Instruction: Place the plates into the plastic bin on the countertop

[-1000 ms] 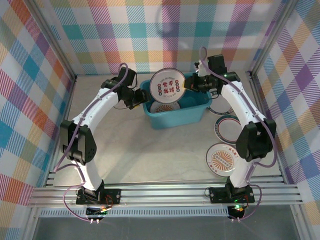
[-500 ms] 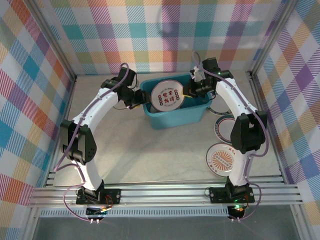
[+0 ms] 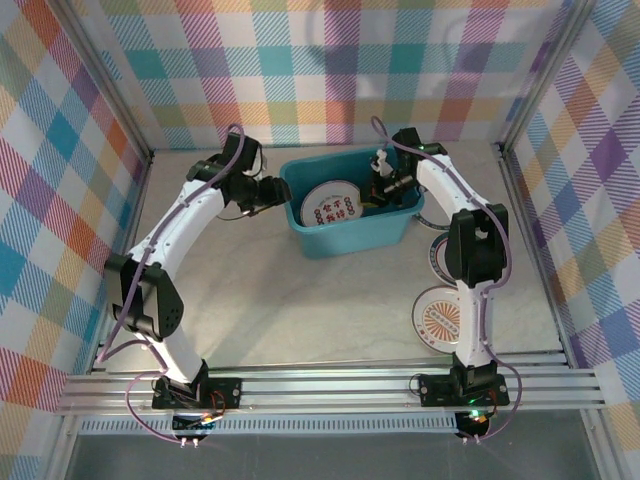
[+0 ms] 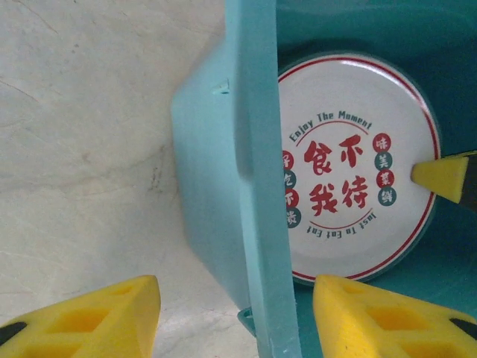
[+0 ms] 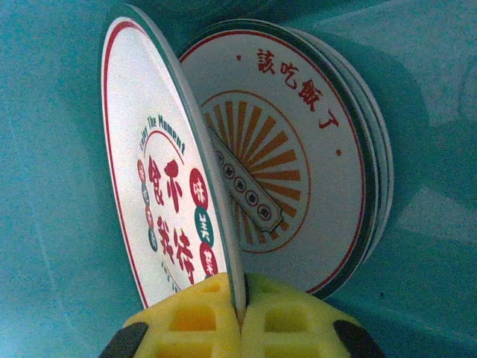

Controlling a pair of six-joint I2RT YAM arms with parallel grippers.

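The teal plastic bin (image 3: 345, 238) stands at the back middle of the countertop (image 3: 300, 300). My right gripper (image 3: 380, 193) reaches down inside it, shut on the rim of the plate with red-green characters (image 3: 332, 206). In the right wrist view that plate (image 5: 164, 171) stands on edge in the gripper (image 5: 240, 313), leaning beside a stack topped by an orange sunburst plate (image 5: 298, 149). My left gripper (image 3: 272, 190) is open and straddles the bin's left wall (image 4: 253, 186), one finger outside and one inside (image 4: 238, 317). The character plate (image 4: 350, 164) shows past that wall.
On the countertop right of the bin lie an orange sunburst plate (image 3: 445, 318), a green-rimmed plate (image 3: 447, 255) and part of another (image 3: 434, 216) behind the right arm. Plaid walls (image 3: 60, 180) close in the left, back and right sides.
My right gripper has lowered the character plate from above the bin down into it. The left gripper has stayed at the bin's left wall.
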